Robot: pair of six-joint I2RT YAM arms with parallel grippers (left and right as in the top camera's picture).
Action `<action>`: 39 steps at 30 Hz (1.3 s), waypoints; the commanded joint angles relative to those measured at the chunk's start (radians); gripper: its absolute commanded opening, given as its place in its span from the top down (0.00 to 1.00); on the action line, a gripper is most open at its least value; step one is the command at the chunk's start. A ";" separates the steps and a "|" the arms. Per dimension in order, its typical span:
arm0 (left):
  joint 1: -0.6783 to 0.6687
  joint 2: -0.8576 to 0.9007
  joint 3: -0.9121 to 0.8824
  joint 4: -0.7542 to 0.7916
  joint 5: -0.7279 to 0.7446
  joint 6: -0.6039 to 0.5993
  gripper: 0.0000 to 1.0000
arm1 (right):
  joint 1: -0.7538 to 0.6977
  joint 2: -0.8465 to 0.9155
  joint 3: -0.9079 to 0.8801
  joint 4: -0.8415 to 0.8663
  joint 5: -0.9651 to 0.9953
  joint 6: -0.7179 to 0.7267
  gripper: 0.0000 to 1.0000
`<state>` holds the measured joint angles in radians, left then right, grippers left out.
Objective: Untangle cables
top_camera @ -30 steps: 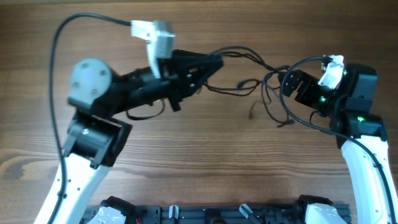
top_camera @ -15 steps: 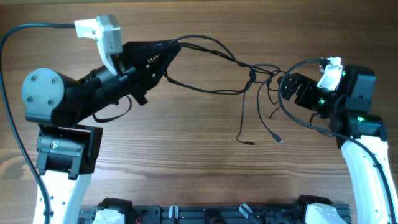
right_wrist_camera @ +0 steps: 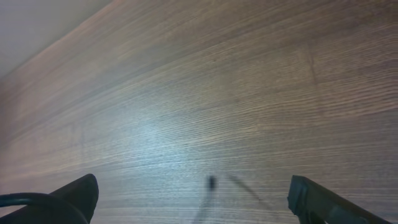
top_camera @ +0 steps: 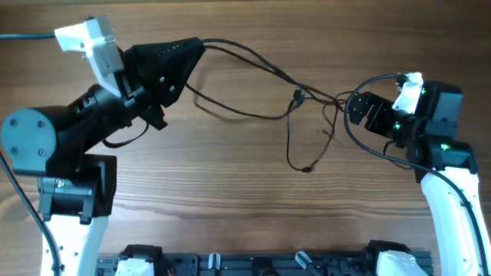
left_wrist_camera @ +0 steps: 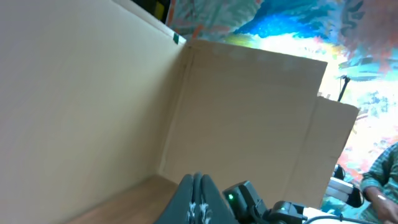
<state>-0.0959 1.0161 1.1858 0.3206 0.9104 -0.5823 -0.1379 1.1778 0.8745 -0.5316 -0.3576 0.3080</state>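
The cables (top_camera: 253,61) are thin black cords stretched across the wooden table from my left gripper (top_camera: 199,44) to my right gripper (top_camera: 353,107). A small knot (top_camera: 297,96) sits close to the right gripper. One strand loops down from it to a plug end (top_camera: 307,169). The left gripper is shut on the cords' left ends, high at the upper left; in the left wrist view its fingers (left_wrist_camera: 198,186) are pressed together and the cords are hidden. The right gripper (right_wrist_camera: 196,202) is open, with a blurred cord (right_wrist_camera: 211,183) between its wide-apart fingers.
A thick black arm cable (top_camera: 368,149) curves around the right arm. A dark rack (top_camera: 253,264) lines the table's front edge. In the left wrist view a cardboard wall (left_wrist_camera: 93,93) stands behind the table, with the right arm's green light (left_wrist_camera: 230,198) low in the frame.
My left gripper has moved up and to the left with the cords, pulling them out longer. The loose ends have drawn together into one hanging loop. The right arm has stayed put.
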 commanded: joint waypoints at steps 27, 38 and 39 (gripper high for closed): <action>0.077 0.093 0.017 -0.499 -0.216 0.008 0.72 | -0.005 0.004 0.002 -0.005 -0.156 -0.203 0.00; 0.053 0.233 0.017 -0.828 -0.378 0.095 0.08 | -0.005 0.004 0.002 -0.002 -0.156 -0.203 0.00; 0.037 0.244 0.017 -0.866 -0.378 0.141 0.03 | -0.005 0.004 0.002 -0.002 -0.156 -0.204 0.00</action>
<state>-0.0296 1.2362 1.1976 -0.4938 0.5488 -0.5404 -0.1410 1.1782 0.8745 -0.5388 -0.4942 0.1257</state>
